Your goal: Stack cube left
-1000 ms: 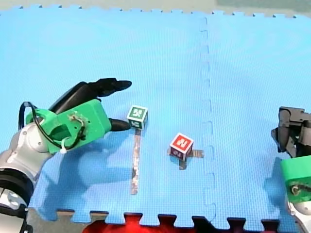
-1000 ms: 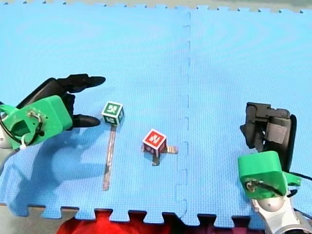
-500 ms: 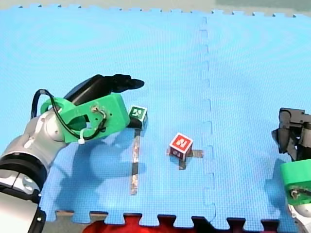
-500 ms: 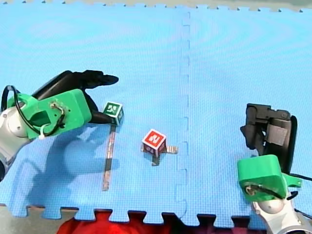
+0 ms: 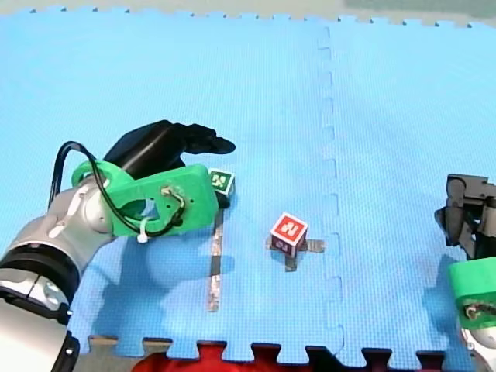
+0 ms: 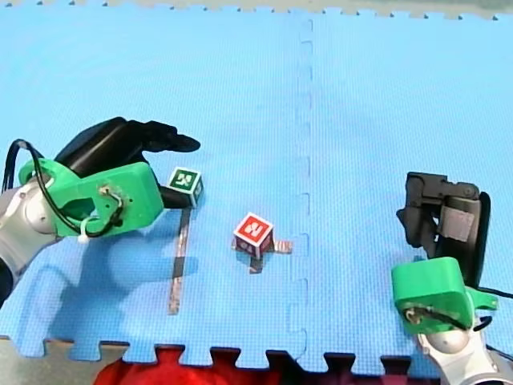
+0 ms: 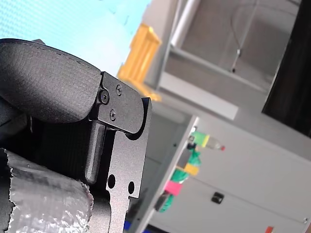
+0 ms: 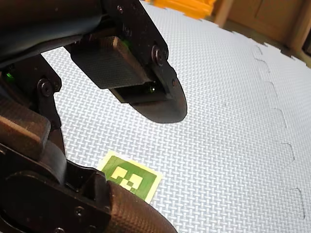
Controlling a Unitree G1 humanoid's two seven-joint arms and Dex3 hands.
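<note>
The second wrist view looks out from the left hand (image 5: 167, 143) and shows what the head views cannot: the green cube (image 8: 130, 178) lies on the mat between the long fingers (image 8: 129, 73), which arch over it with bare mat showing in the gap, and the thumb (image 8: 121, 213), whose tip overlaps the cube's near edge. Whether the thumb touches it I cannot tell. From the head, the same hand is spread wide around the green cube and has hold of nothing, and its green wrist housing (image 5: 155, 203) covers the cube's left side. The first wrist view shows a black hand (image 7: 73, 92) with silver tape (image 7: 43, 199) wrapped below it, and behind it a room with a shelf (image 7: 189, 165) of coloured items. The right hand (image 6: 442, 220) sits at the mat's right edge, well apart from both cubes, fingers curled in on nothing. Compared with a second ago, the left hand has slid right toward the green cube, and its fingers now reach over the cube instead of stopping short. Neither cube has shifted, and the right hand is where it was. There are two cubes: the green one, and one red cube (image 5: 289, 229) nearer the seam, standing on crossed tape. One long tape strip (image 5: 215, 263) runs down from the green cube across the blue foam mat (image 5: 387, 116).
</note>
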